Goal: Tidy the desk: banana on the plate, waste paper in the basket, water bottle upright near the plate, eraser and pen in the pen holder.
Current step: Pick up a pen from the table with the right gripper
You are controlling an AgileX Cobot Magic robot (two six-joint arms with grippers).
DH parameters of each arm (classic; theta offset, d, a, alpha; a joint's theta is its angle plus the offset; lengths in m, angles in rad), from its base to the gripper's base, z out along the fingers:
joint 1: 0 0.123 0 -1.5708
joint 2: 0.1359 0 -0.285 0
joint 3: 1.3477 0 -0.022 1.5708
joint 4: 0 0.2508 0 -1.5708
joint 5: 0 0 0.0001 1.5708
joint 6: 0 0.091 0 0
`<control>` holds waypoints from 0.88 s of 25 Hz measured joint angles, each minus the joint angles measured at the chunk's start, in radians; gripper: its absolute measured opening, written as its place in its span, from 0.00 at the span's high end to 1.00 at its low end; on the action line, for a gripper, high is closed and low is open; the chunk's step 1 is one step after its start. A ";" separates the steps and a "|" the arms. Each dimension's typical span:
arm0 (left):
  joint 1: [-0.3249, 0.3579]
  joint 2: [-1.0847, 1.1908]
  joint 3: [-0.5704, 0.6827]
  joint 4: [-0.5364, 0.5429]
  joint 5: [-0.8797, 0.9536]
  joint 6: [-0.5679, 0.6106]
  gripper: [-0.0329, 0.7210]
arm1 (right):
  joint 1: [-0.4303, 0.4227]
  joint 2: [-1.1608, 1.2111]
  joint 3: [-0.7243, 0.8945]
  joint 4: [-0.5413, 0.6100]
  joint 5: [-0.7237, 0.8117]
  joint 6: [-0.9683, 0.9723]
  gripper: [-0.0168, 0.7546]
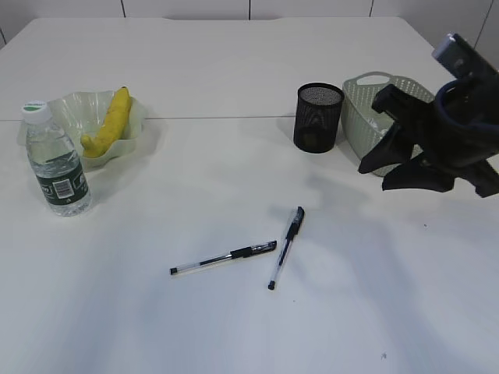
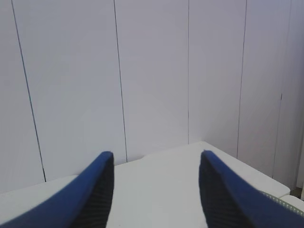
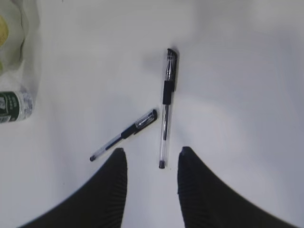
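A yellow banana [image 1: 111,121] lies on the pale wavy plate [image 1: 74,105] at the left. Just in front of the plate the water bottle [image 1: 56,160] stands upright. Two pens lie mid-table: one [image 1: 226,258] nearly level, the other [image 1: 286,246] steeper; the right wrist view shows both [image 3: 124,134] [image 3: 167,102]. The black mesh pen holder [image 1: 318,117] and the pale basket [image 1: 360,117] stand at the back right. My right gripper [image 1: 376,178] [image 3: 152,151] hovers open and empty by the basket. My left gripper [image 2: 156,154] is open and empty, facing the wall. Eraser is out of view; waste paper is in the basket.
The white table [image 1: 249,327] runs wide around the pens. The right arm's dark body [image 1: 460,132] hangs over the basket's right side. A panelled wall [image 2: 152,71] stands beyond the table's far edge.
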State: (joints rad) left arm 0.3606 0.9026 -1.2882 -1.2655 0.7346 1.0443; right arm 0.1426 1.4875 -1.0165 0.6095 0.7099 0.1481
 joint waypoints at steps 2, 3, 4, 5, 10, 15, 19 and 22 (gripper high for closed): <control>0.000 -0.004 0.000 0.000 0.002 -0.002 0.43 | 0.000 0.052 0.000 0.029 -0.052 0.001 0.62; 0.000 -0.006 0.000 0.000 0.004 -0.002 0.43 | 0.000 0.081 0.000 0.039 -0.067 0.001 0.62; 0.000 -0.006 0.000 0.000 0.004 -0.002 0.43 | 0.000 0.108 0.000 0.045 -0.079 0.001 0.62; 0.000 -0.006 0.000 0.000 0.004 -0.002 0.43 | 0.000 0.129 0.000 0.051 -0.089 0.001 0.62; 0.000 -0.006 0.000 0.000 0.006 -0.002 0.43 | 0.005 0.204 0.000 0.067 -0.131 0.001 0.66; 0.000 -0.006 0.000 0.000 0.008 -0.002 0.43 | 0.070 0.239 -0.040 0.067 -0.202 -0.005 0.68; 0.000 -0.006 0.000 0.000 0.008 -0.002 0.43 | 0.113 0.285 -0.098 0.067 -0.208 -0.007 0.68; 0.000 -0.006 0.000 0.000 0.008 -0.002 0.43 | 0.124 0.329 -0.132 0.067 -0.208 -0.007 0.68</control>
State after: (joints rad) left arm 0.3606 0.8961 -1.2882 -1.2655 0.7425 1.0424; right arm 0.2665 1.8162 -1.1488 0.6767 0.5016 0.1414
